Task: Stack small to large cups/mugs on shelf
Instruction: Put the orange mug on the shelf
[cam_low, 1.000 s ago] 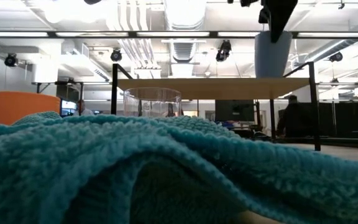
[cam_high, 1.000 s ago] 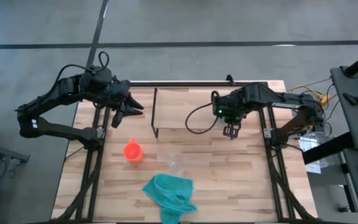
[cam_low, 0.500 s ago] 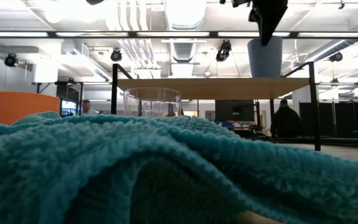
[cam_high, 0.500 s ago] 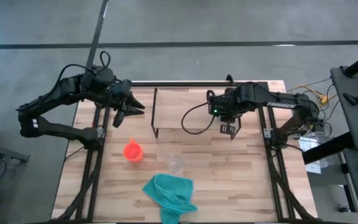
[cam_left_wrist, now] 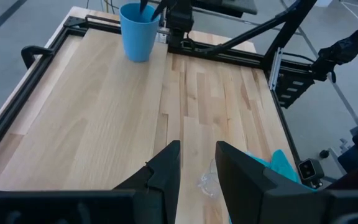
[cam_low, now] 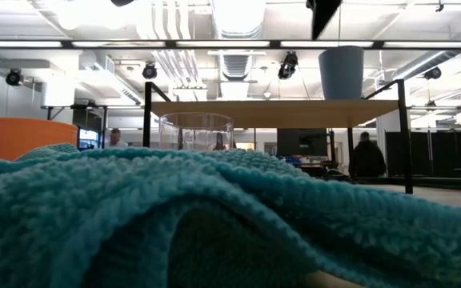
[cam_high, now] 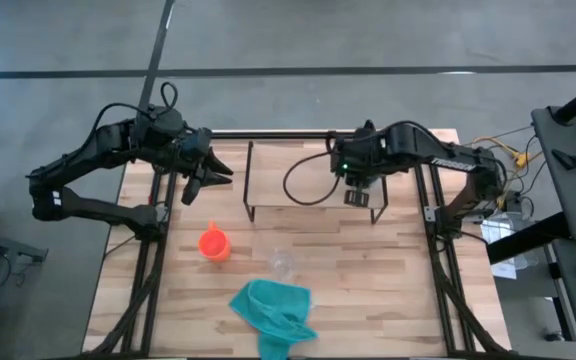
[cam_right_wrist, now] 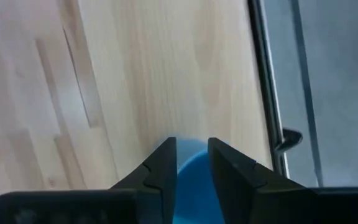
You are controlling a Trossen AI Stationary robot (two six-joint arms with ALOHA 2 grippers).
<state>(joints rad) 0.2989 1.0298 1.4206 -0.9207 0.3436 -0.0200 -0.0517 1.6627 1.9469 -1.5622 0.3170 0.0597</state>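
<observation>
Shelf (cam_low: 270, 111) is standing on the wooden tabletop (cam_high: 388, 290); ceiling lights and 2 people (cam_low: 366, 156) are showing in the room beyond it. Blue cup (cam_low: 341, 73) is sitting upright on the shelf near its right end. Orange mug (cam_high: 213, 243), clear glass cup (cam_high: 284, 263) and teal cloth (cam_high: 273, 312) are lying in front of the shelf. Right gripper (cam_high: 356, 196) is hovering above the blue cup, fingers narrowly parted, holding nothing. Left gripper (cam_high: 204, 178) is waiting left of the shelf, slightly open, empty.

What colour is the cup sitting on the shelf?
Blue. The cup stands upright on the shelf; the left wrist view shows it best.
</observation>
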